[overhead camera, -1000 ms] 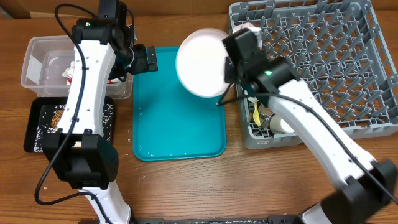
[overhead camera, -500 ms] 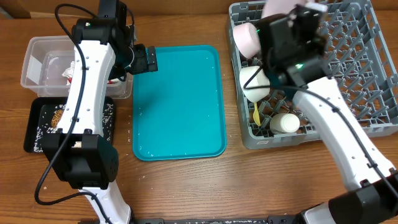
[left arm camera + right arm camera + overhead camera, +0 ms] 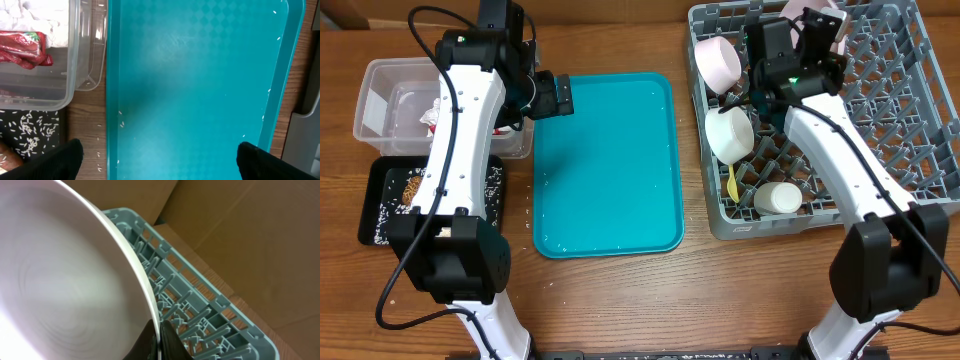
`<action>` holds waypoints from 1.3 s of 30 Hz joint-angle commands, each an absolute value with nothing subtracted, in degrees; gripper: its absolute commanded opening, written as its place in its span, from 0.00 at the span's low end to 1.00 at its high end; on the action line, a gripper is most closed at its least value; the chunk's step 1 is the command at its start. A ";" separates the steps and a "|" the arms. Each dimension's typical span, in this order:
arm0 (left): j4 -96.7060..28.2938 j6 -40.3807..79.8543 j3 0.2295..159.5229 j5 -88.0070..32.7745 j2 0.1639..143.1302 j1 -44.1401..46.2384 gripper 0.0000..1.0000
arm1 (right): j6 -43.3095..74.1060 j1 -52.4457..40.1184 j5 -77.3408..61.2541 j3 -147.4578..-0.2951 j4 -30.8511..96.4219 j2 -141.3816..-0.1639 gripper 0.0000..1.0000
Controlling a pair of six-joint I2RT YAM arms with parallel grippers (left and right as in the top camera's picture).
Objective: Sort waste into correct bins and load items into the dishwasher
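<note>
My right gripper (image 3: 798,42) is shut on the rim of the round pale plate (image 3: 817,14) and holds it on edge over the far part of the grey dish rack (image 3: 880,120). In the right wrist view the plate (image 3: 65,280) fills the left side, and my gripper (image 3: 160,341) pinches its rim above the rack's pegs (image 3: 200,312). A pink bowl (image 3: 718,60), a white bowl (image 3: 730,133), a small white cup (image 3: 780,197) and the yellow spoon (image 3: 732,182) lie in the rack's left side. My left gripper (image 3: 558,96) is open and empty over the teal tray (image 3: 610,170).
The clear tub (image 3: 75,75) holds white paper (image 3: 30,15) and the red-and-white wrapper (image 3: 22,47). The black tray (image 3: 15,131) holds rice grains and a brown lump (image 3: 7,158). A few rice grains lie on the wood beside the teal tray (image 3: 200,75). My left gripper (image 3: 160,165) hangs above this tray.
My right arm has carried the plate from above the teal tray's right edge to the far side of the rack. The left arm has not moved.
</note>
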State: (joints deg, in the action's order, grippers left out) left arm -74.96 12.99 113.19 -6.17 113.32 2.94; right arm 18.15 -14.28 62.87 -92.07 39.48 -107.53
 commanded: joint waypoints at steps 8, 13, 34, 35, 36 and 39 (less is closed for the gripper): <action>-74.72 12.23 114.04 -5.80 112.75 2.63 1.00 | 17.54 -13.91 58.54 -91.88 39.51 -110.37 0.04; -74.72 12.25 114.04 -5.78 112.75 2.66 1.00 | 17.56 -14.48 53.87 -91.88 42.89 -110.54 0.05; -74.72 12.23 114.04 -5.80 112.75 2.63 1.00 | 20.80 -32.38 41.43 -94.26 72.20 -75.70 1.00; -74.72 12.23 114.04 -5.78 112.75 2.63 1.00 | 20.82 -33.50 41.10 -94.26 73.71 -73.06 1.00; -74.72 12.23 114.04 -5.78 112.75 2.66 1.00 | 20.82 -34.57 40.34 -94.26 74.70 -70.17 1.00; -74.72 12.23 114.04 -5.80 112.75 2.63 1.00 | 20.80 -36.01 37.56 -94.26 75.70 -63.18 1.00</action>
State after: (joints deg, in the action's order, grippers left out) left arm -74.96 13.02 113.19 -6.20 113.32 2.94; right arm 20.34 -35.16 41.30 -93.62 75.05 -67.44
